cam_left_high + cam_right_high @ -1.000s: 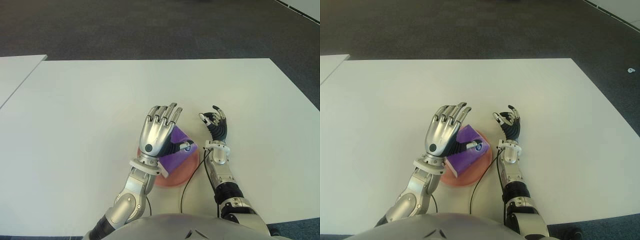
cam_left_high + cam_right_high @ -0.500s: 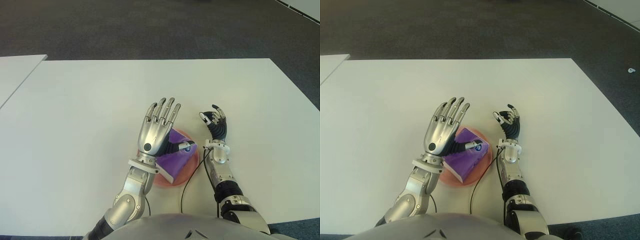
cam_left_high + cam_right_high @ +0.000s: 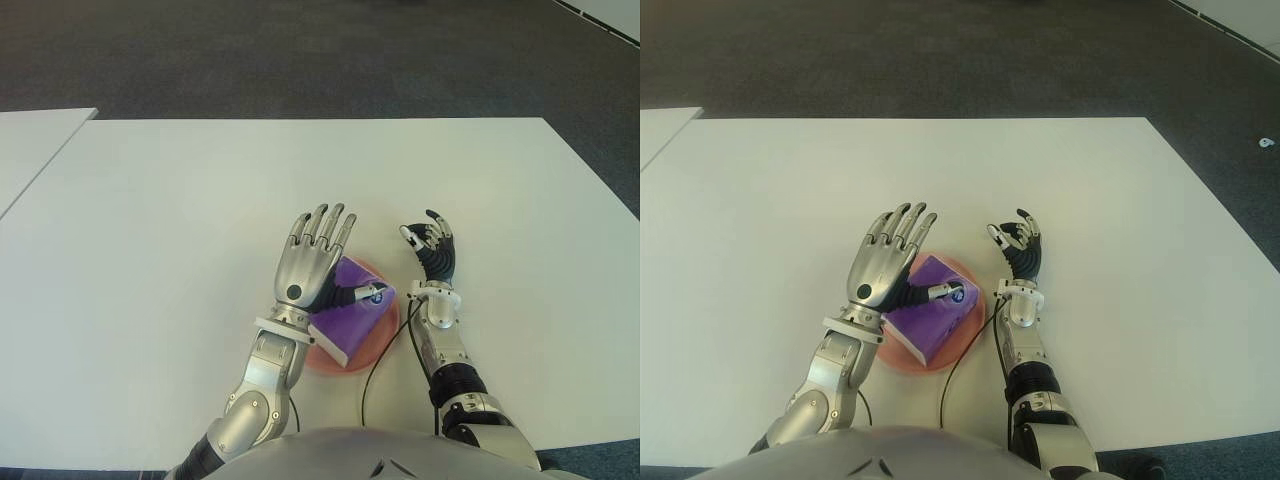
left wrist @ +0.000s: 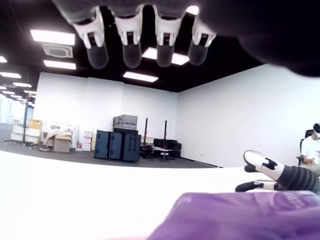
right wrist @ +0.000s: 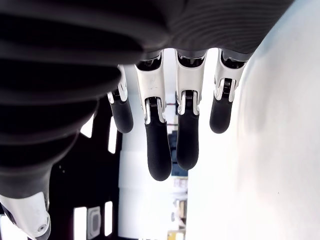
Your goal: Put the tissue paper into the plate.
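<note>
The purple tissue pack [image 3: 351, 312] lies in the pink plate [image 3: 384, 336] near the table's front edge, just ahead of my body. My left hand [image 3: 336, 262] is held palm down at the pack's left side, fingers spread and straight. Its thumb reaches across the top of the pack; the palm holds nothing. In the left wrist view the pack [image 4: 240, 215] fills the lower part below the straight fingers [image 4: 132, 45]. My right hand [image 3: 431, 243] shows just right of the plate, its fingers [image 5: 155, 145] loosely bent with nothing in them.
The white table [image 3: 150, 220] stretches wide on all sides of the plate. A second white table [image 3: 30, 140] stands at the far left across a narrow gap. A black cable [image 3: 378, 362] runs by the plate's near right rim. Dark carpet lies beyond.
The pack, leaning against my left palm before, has settled flatter into the plate. My left hand has straightened its fingers and stayed in about the same place. The right hand has not moved.
</note>
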